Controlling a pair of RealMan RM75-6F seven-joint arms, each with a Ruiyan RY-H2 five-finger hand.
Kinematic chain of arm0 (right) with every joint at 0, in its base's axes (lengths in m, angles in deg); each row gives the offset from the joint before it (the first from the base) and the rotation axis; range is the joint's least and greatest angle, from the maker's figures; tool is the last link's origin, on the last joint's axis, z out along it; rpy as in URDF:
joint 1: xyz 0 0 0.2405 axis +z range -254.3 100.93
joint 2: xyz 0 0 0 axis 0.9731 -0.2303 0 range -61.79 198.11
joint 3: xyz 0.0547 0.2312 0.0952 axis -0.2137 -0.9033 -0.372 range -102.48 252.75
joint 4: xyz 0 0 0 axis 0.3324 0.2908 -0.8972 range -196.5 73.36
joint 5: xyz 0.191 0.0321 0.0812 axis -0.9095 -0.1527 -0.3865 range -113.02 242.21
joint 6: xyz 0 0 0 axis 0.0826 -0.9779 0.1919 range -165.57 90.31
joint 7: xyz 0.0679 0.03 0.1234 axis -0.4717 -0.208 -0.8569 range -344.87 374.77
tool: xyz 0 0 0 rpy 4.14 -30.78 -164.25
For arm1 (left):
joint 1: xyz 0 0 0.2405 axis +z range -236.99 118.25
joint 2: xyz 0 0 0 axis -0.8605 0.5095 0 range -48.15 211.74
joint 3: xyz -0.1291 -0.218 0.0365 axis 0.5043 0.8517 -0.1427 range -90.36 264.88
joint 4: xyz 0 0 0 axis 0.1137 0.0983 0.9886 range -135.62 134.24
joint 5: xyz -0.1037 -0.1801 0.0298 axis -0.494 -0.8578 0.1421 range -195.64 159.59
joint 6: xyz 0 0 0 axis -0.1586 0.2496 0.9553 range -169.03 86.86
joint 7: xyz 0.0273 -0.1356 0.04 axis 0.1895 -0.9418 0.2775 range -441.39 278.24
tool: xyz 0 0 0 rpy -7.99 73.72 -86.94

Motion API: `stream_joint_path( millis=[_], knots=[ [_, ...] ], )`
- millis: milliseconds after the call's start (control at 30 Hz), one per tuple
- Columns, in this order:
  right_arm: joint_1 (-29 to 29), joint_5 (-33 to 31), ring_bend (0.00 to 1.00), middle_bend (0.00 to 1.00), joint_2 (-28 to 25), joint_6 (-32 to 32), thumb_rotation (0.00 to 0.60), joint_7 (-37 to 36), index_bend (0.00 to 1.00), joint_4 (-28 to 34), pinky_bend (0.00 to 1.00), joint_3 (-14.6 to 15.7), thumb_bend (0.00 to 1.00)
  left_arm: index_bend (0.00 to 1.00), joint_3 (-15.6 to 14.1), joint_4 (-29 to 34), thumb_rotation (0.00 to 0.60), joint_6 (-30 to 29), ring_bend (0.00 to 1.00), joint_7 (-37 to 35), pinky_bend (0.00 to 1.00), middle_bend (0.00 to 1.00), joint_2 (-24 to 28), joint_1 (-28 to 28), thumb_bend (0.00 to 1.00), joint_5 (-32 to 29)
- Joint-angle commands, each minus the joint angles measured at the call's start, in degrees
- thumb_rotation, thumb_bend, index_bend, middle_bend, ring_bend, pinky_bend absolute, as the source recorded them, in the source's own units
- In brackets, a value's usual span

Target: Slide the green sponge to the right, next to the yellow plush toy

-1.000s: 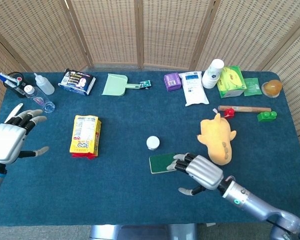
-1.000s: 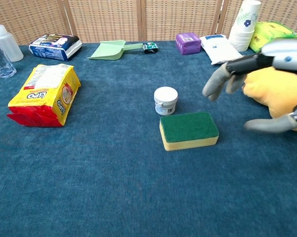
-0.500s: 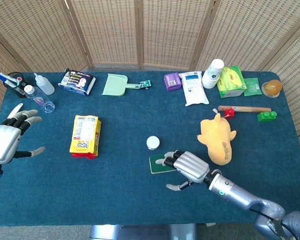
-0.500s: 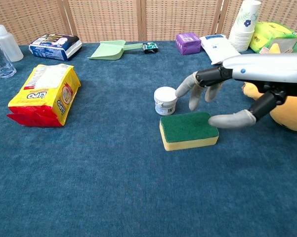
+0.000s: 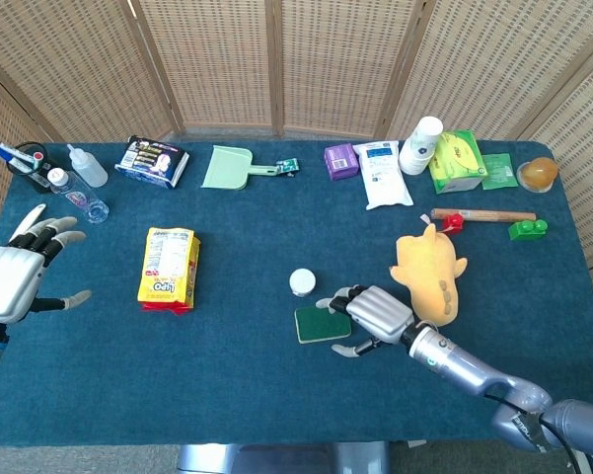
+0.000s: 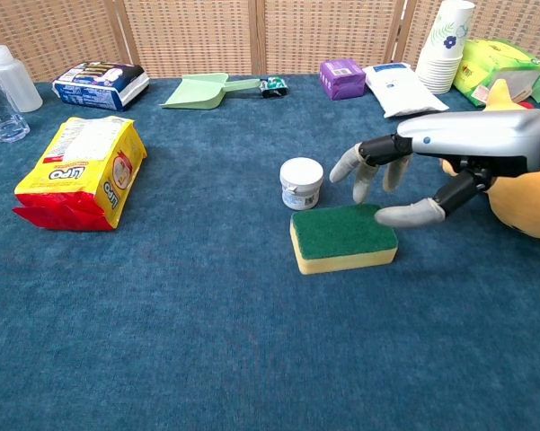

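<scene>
Green sponge [image 6: 343, 236] unlabelled – right hand [image 6: 431, 157] spread above; snack bag [image 6: 81, 171] reads "LIPO".

Counter [image 6: 207, 359]: matt blue cloth, napped. Green sponge [image 6: 343, 236]: rough scouring top, yellow foam base. Right hand [image 6: 431, 166]: smooth silvery shell. Yellow plush toy [image 5: 429, 277]: soft fabric.

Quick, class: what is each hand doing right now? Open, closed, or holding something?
Left hand: open, fingers spread, holding nothing.
Right hand: open, fingers apart over the green sponge, not gripping it.
</scene>
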Motion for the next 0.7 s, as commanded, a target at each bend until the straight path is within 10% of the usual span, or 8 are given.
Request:
stream_joint_path(
  millis=[33, 700],
  knots=[
    [0.6, -0.4, 0.21, 0.33, 0.3, -0.3, 0.264, -0.5, 0.16, -0.7, 0.31, 0.2, 0.37, 0.24, 0.1, -0.1, 0.490, 0.2, 0.19, 0.0, 0.36, 0.19, 0.0, 0.1, 0.11, 0.0],
    [3.1, -1.7, 0.21, 0.33, 3.1, -0.7, 0.264, -2.5, 0.17, -5.3, 0.31, 1.4, 0.37, 0.23, 1.0, 0.1, 0.487, 0.3, 0.19, -0.1, 0.36, 0.19, 0.5, 1.5, 0.11, 0.5]
  ],
)
